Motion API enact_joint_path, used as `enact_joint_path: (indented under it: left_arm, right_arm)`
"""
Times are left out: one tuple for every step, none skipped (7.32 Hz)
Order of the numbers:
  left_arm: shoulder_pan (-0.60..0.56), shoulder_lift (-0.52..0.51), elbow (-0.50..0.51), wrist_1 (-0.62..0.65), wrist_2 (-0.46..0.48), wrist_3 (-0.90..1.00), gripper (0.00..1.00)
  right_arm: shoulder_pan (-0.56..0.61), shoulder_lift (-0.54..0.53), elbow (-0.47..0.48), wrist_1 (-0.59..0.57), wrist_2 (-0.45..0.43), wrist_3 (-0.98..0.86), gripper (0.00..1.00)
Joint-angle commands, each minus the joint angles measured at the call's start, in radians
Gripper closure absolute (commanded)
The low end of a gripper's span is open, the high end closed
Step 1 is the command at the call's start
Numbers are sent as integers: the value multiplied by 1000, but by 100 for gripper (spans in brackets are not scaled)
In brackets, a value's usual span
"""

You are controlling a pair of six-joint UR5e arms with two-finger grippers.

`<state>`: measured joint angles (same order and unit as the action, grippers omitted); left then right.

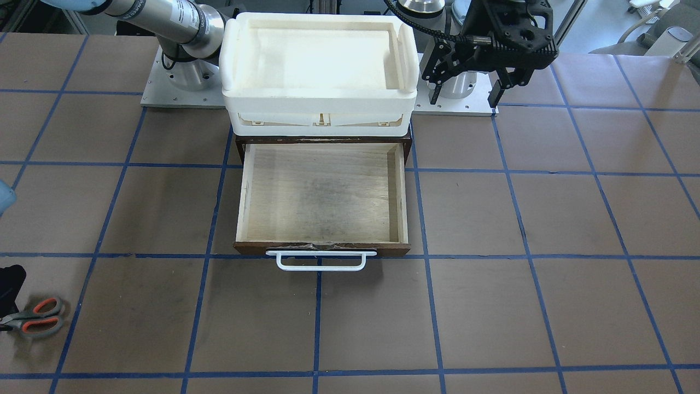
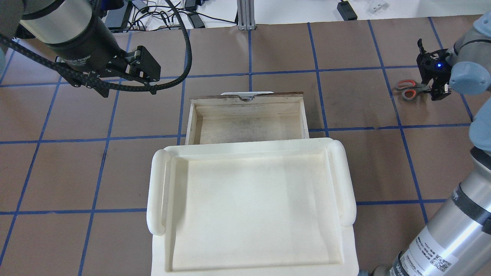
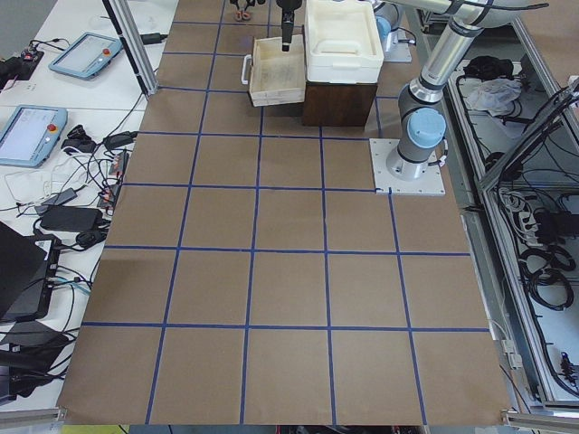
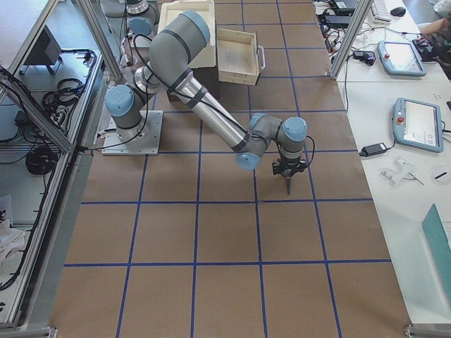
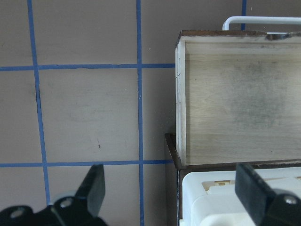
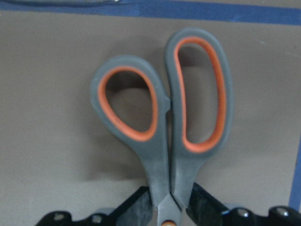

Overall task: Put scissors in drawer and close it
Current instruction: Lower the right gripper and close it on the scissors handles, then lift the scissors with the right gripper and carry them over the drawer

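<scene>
The scissors (image 1: 35,316), with grey handles and orange-red lined loops, lie at the table's far right end (image 2: 407,89). My right gripper (image 2: 431,86) is down on them. In the right wrist view its fingers (image 6: 141,205) press the scissors (image 6: 162,155) at the neck from both sides, just below the loops. The blades are hidden under the gripper. The wooden drawer (image 1: 403,191) is pulled open and empty, its white bar handle (image 1: 321,260) toward the far side (image 2: 247,93). My left gripper (image 1: 466,94) is open and empty, hovering beside the cabinet's left, apart from the drawer (image 5: 181,117).
A white plastic bin (image 1: 320,104) sits on top of the dark brown cabinet, over the back of the drawer (image 2: 157,191). The brown table has blue tape grid lines. Both arm bases stand on plates beside the cabinet.
</scene>
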<state>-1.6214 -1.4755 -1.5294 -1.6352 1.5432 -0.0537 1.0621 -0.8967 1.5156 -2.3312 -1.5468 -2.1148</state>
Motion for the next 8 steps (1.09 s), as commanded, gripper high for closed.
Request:
enact_joint_path:
  left_arm:
    - [0,0,0,0,0,0,0]
    - [0,0,0,0,0,0,0]
    - [0,0,0,0,0,0,0]
    - [0,0,0,0,0,0,0]
    - [0,0,0,0,0,0,0]
    - [0,0,0,0,0,0,0]
    - [0,0,0,2,0,0,0]
    - [0,0,0,0,0,0,0]
  right_arm:
    - [16,-109,0,147,4,19,100]
    - [59,-169,0,268,7,39,100]
    - [105,-238,2,324,2,77,100]
    - [163,-298,2,393,2,141,100]
    - [224,-350,2,447,4,239,100]
    - [298,-391,5,482,-6,331,100]
    - [394,-419,5,507,-16,437,100]
    - [485,-441,5,513,-56,584,100]
